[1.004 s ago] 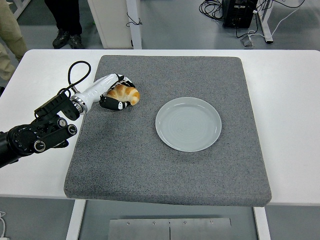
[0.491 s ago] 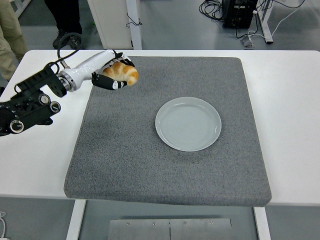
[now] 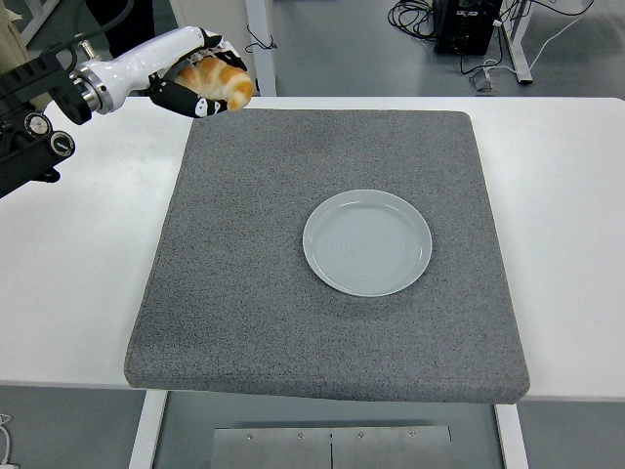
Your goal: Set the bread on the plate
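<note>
Up there, the bread (image 3: 219,82) sits clenched in the left hand (image 3: 195,80), fingers (image 3: 191,102) curled under it, above the grey mat's (image 3: 254,293) far-left corner. The plate (image 3: 367,242) lies well off to their right on the mat, white table (image 3: 68,254) around, cables (image 3: 415,14) on the floor behind.

We see the grey mat (image 3: 293,313) bare around the plate (image 3: 367,241). Nothing stands between our left hand (image 3: 200,80) and it.
</note>
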`<state>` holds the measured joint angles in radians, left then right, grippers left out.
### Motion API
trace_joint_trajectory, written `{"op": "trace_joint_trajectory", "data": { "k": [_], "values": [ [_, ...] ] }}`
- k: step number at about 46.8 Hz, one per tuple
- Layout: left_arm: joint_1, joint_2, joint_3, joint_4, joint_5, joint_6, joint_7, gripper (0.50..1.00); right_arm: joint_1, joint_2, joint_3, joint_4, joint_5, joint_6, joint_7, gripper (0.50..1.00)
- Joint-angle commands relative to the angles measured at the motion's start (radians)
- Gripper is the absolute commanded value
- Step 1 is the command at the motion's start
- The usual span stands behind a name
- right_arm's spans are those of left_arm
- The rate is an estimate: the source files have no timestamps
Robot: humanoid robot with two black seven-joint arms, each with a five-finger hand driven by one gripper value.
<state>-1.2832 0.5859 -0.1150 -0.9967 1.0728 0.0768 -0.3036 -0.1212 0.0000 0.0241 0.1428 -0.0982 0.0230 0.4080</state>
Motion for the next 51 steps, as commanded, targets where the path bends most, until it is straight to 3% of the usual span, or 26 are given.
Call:
{"op": "trace_joint_trajectory", "data": {
  "k": [1,26,51],
  "values": [
    [-0.042,-0.003,0.032,-0.019,0.004,-0.003,0.0,0.5,0.0,0.0,0.0,0.0,0.0,0.0,0.0,1.0],
    [-0.151,-0.02,0.069,-0.18,0.087,-0.002,0.011,0.5,0.0,0.0,0.0,0.0,0.0,0.0,0.0,1.0],
    [-0.168,-0.164,0.124,-0.198,0.162,0.001,0.014,0.5,0.0,0.0,0.0,0.001,0.0,0.0,0.0,1.0]
  ]
}}
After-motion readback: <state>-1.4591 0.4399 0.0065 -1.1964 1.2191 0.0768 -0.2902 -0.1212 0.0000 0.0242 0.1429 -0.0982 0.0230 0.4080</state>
